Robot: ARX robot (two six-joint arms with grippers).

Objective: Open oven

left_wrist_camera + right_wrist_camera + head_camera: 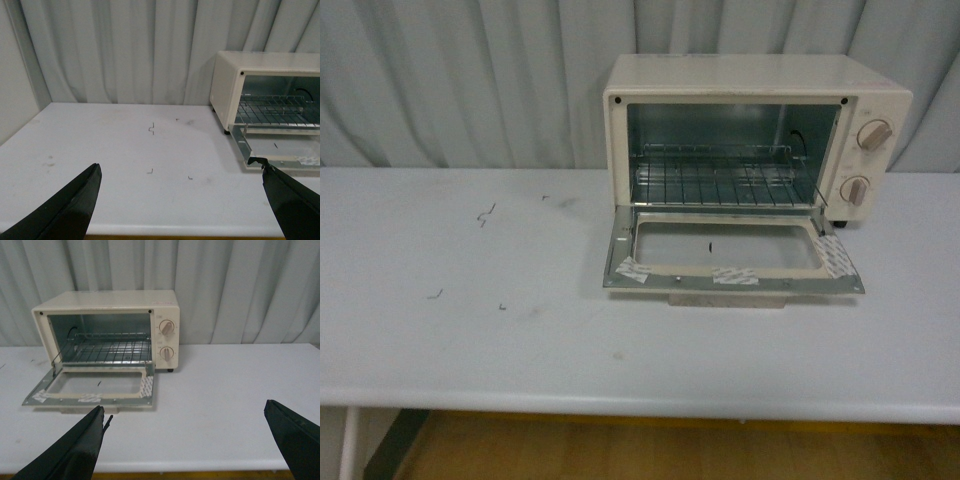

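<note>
The cream-white oven (755, 80) stands at the back right of the white table (470, 330). Its glass door (730, 250) lies folded down flat, with tape patches along its edge and the beige handle (725, 298) under the front edge. The wire rack (720, 180) shows inside, and two round knobs (873, 135) sit on the right panel. Neither arm shows in the front view. My left gripper (180, 172) is open above the table's near edge, left of the oven (227, 85). My right gripper (185, 412) is open too, in front of and right of the oven (105, 300), holding nothing.
Grey pleated curtains (470, 70) hang behind the table. Small dark marks (485, 215) dot the tabletop left of the oven. A wooden floor (650, 450) shows below the table's front edge.
</note>
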